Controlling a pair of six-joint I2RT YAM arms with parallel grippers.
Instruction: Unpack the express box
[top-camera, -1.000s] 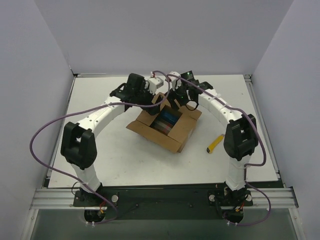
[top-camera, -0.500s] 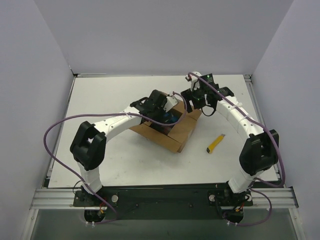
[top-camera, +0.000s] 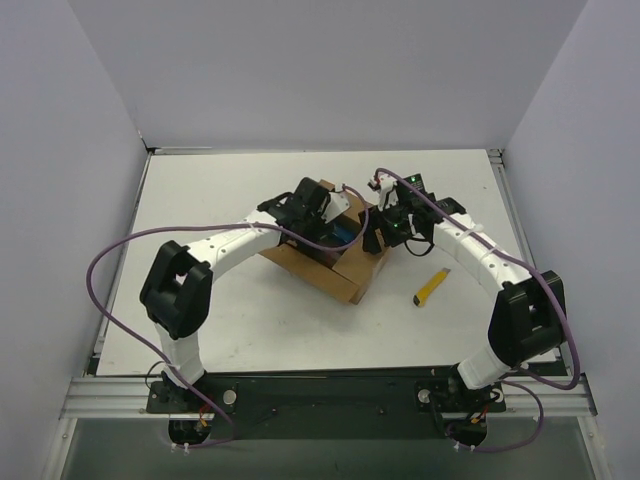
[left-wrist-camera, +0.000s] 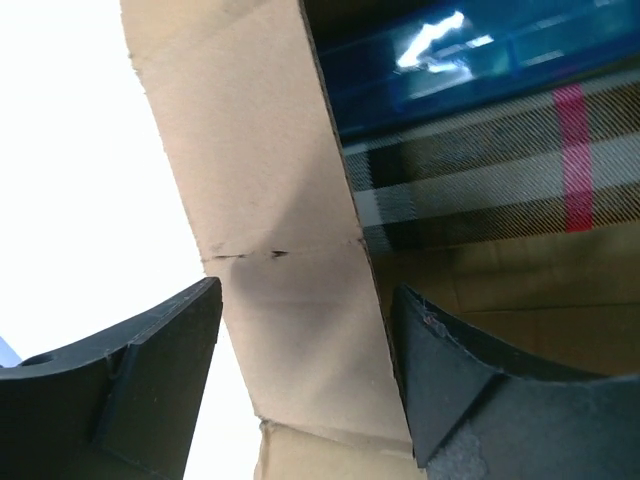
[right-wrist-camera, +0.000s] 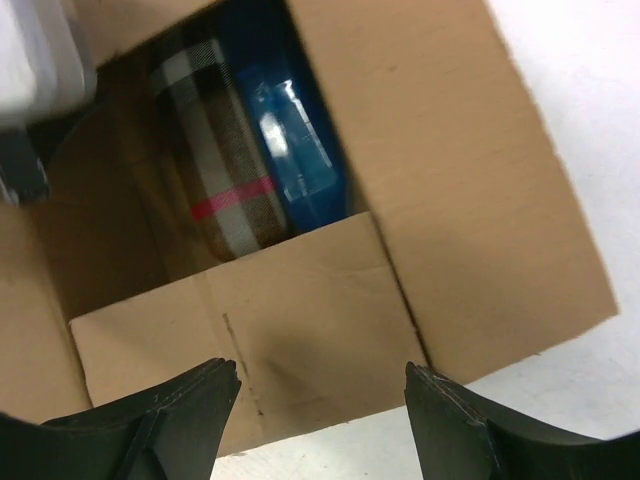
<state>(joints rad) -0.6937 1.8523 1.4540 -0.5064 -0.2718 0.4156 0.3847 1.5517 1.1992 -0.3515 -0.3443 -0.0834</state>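
The express box (top-camera: 345, 270) sits mid-table with its flaps open. In the right wrist view the box (right-wrist-camera: 450, 150) holds a dark plaid-striped cylinder (right-wrist-camera: 225, 190) and a shiny blue item (right-wrist-camera: 290, 140). My left gripper (top-camera: 325, 222) is open at the box's back left. In its wrist view the left gripper (left-wrist-camera: 305, 380) straddles a cardboard flap (left-wrist-camera: 270, 200), one finger outside and one inside the box, beside the plaid cylinder (left-wrist-camera: 480, 180). My right gripper (top-camera: 378, 232) is open and empty. In its wrist view the right gripper (right-wrist-camera: 320, 400) hovers over a short flap (right-wrist-camera: 290, 320).
A small yellow utility knife (top-camera: 432, 287) lies on the white table (top-camera: 200, 200) right of the box. Grey walls close in the table at the back and on both sides. The left arm's white wrist (right-wrist-camera: 30, 60) shows at the box's far corner.
My left arm has swung forward from behind the box and lowered onto its back left flap. My right gripper has pulled back right, then come down over the box's right side.
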